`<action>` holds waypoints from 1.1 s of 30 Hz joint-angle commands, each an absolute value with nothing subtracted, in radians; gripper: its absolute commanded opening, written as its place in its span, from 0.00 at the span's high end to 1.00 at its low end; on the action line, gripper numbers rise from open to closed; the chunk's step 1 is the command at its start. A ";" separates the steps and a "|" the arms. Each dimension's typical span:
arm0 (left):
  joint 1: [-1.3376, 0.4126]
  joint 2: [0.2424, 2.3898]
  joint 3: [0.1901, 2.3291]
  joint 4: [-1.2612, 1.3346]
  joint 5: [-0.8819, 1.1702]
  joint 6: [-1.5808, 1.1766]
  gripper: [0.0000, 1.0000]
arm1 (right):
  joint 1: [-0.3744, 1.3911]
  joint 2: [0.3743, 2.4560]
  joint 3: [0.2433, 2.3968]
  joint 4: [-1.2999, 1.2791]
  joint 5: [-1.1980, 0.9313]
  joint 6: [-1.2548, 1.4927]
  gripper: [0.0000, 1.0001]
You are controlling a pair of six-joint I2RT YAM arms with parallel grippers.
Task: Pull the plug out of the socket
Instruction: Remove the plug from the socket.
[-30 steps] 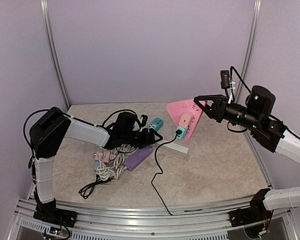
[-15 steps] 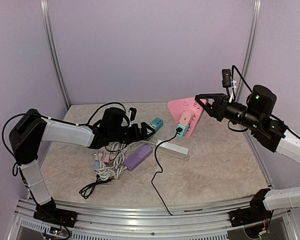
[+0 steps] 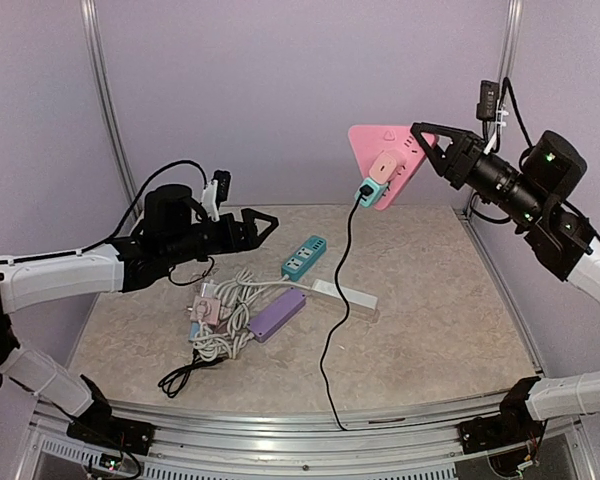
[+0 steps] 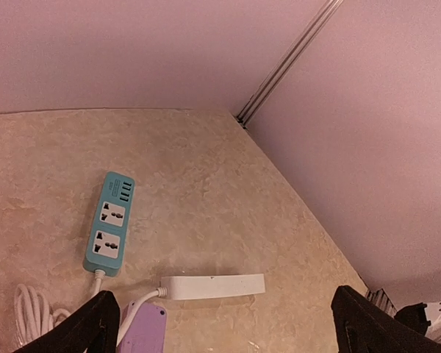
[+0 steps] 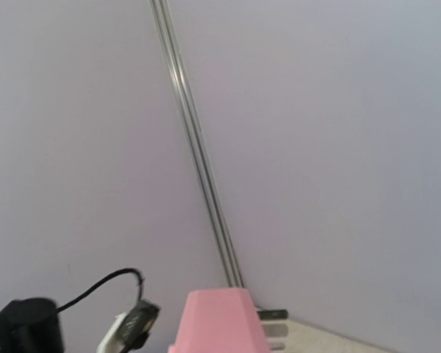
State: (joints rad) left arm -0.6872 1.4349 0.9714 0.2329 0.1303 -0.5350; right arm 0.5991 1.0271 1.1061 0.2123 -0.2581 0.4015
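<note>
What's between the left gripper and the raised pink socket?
Top view: only open air between left gripper and pink socket. The teal power strip lies on the table below that line.

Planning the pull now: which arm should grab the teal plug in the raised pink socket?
Left. The right gripper is shut on the pink socket, holding it aloft, so it is occupied. The left gripper is open, empty and pointed toward the teal plug, though apart from it.

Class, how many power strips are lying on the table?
3: a teal strip at the back, a white strip in front of it, a purple strip beside the cable tangle. That tangle may hide more.
</note>
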 commanded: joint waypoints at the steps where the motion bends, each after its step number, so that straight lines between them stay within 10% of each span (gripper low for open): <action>1: -0.676 1.350 0.926 0.210 0.237 -0.454 0.01 | 0.592 1.035 1.149 0.308 -0.226 0.406 1.00; 10: -0.738 1.286 0.843 0.356 0.554 -0.396 0.01 | 0.593 1.049 1.011 0.357 -0.221 0.465 1.00; 33: -1.059 1.497 0.699 0.442 0.365 -0.392 0.02 | 0.592 1.030 0.939 0.319 -0.074 0.529 1.00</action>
